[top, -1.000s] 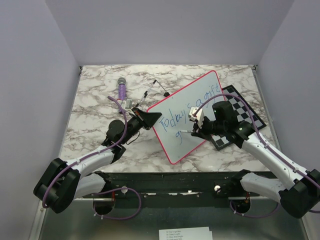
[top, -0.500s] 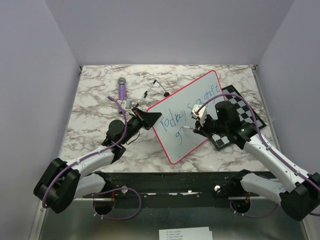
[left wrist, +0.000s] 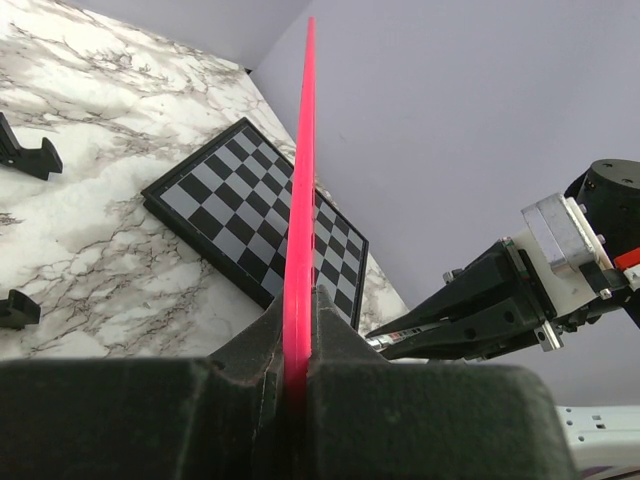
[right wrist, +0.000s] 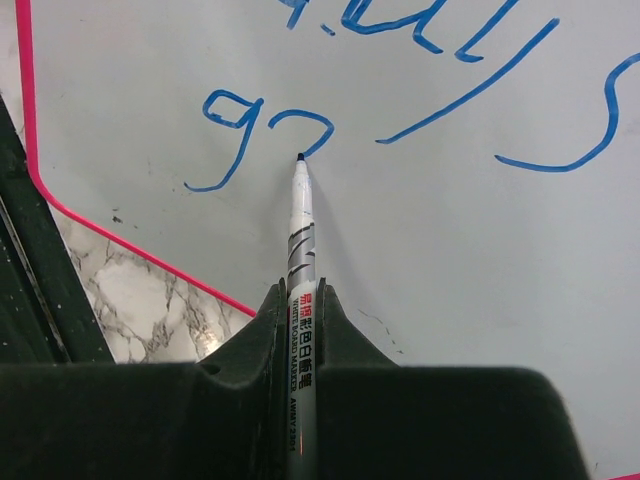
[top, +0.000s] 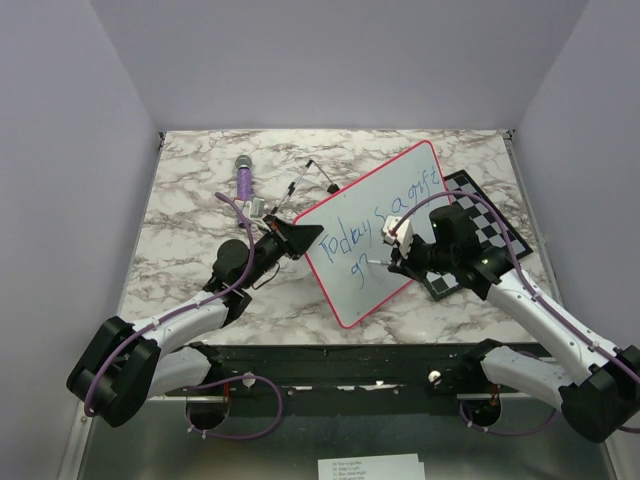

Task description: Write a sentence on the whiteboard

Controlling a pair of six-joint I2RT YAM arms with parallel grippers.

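The surface point(top: 190, 240) is a white slab with grey and brown marble veining, closed in by plain pale walls on three sides. Near its far left lies a purple microphone point(top: 243, 180) with a grey head, pointing away from the arms. Just right of it lie some thin black rods point(top: 305, 178), angled. A small pale object point(top: 254, 208) sits just below the microphone. On the right lies a black-and-white chessboard point(top: 497, 228), turned cornerwise. The whiteboard point(top: 350, 285) sits mid-surface, tilted cornerwise too, its right edge overlapping the chessboard. The left wrist view shows two small black pieces point(left wrist: 30, 152) on the marble.
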